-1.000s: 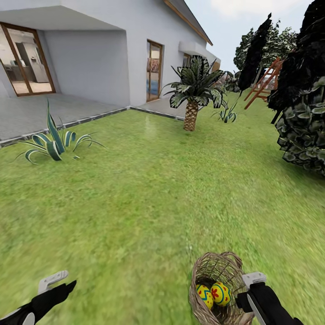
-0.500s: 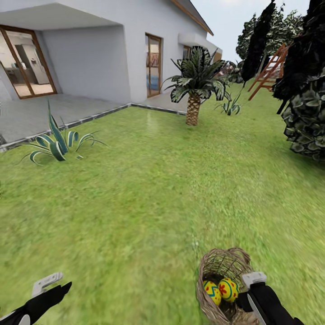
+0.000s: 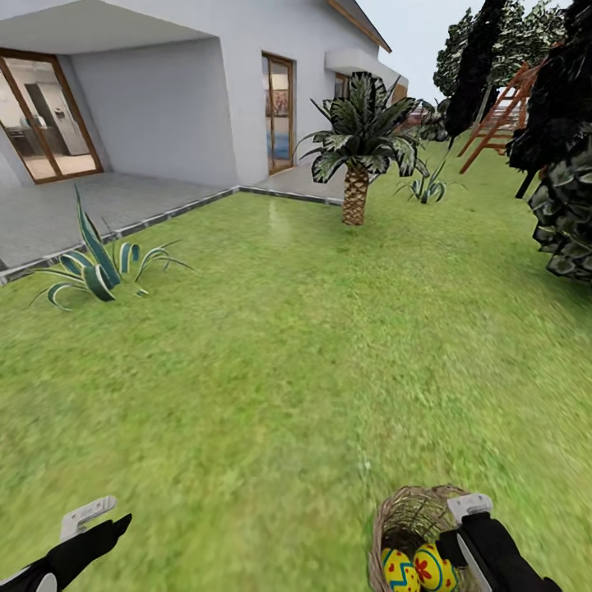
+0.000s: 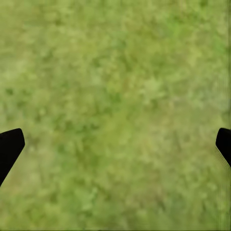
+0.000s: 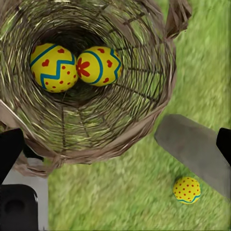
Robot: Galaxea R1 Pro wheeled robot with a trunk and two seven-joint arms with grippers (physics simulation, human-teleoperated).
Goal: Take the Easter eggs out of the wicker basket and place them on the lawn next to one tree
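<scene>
The round brown wicker basket [image 3: 411, 526] stands on the lawn [image 3: 271, 370] at the bottom right of the head view. Two yellow Easter eggs lie in it: one with a blue zigzag [image 5: 54, 67], one with a red flower mark [image 5: 98, 66]. The third egg [image 5: 186, 189], red-dotted, lies on the grass outside the basket. My right gripper [image 3: 460, 522] hovers at the basket's rim, open, its black fingertips [image 5: 9, 149] wide apart above the basket. My left gripper [image 4: 115, 149] is open above bare grass, low at the left [image 3: 99, 522]. A dark-leaved tree [image 3: 481, 74] stands far right.
A palm [image 3: 355, 193] with a scaly trunk grows mid-lawn ahead. A striped spiky plant [image 3: 94, 267] sits at the left by the grey patio [image 3: 90, 205] and white house [image 3: 205, 99]. Dark foliage [image 3: 567, 197] crowds the right edge. A grey flat bar [image 5: 192, 144] lies beside the basket.
The whole head view has shifted: the palm and house sit slightly further right and higher, the basket lower and further right. Both grippers keep their places in the picture.
</scene>
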